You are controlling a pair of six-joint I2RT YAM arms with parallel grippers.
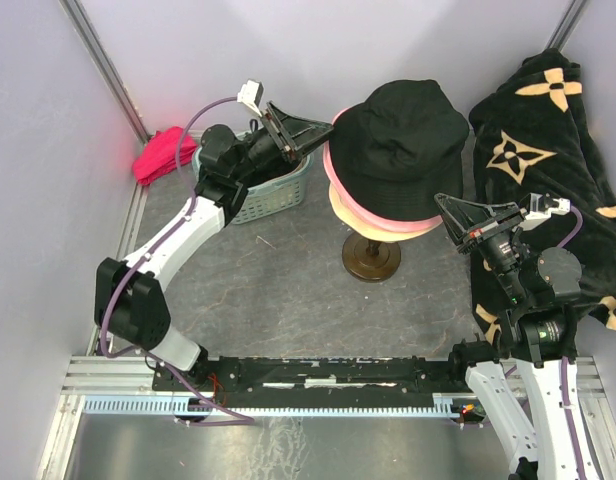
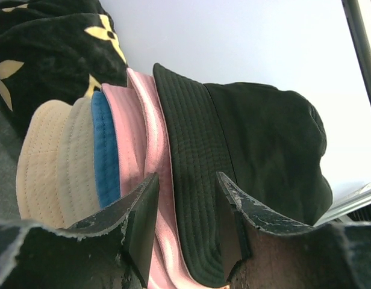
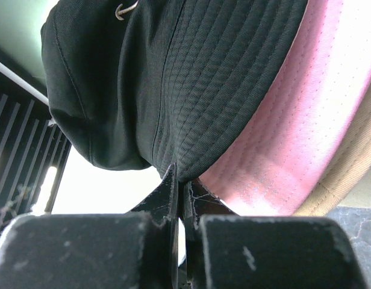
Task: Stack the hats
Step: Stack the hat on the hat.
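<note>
The hats sit stacked on a stand [image 1: 372, 262] in the middle of the table. On top is a black hat [image 1: 403, 145], with pink [image 1: 388, 222] and cream brims showing under it. In the left wrist view the layers read black hat [image 2: 258, 168], pink hat [image 2: 134, 132], blue hat [image 2: 104, 150], cream hat [image 2: 47, 162]. My left gripper [image 1: 326, 133] [image 2: 187, 198] is open at the stack's left side, the black and pink brim edges showing between its fingers. My right gripper [image 1: 445, 207] [image 3: 182, 177] is shut, pinching the black hat [image 3: 173, 78] by its brim on the right side.
A green basket [image 1: 273, 195] stands under the left arm, and a magenta cloth [image 1: 163, 152] lies at the far left wall. A large black cloth with beige flower marks [image 1: 548, 120] is heaped at the right, behind the right arm. Walls close in on both sides.
</note>
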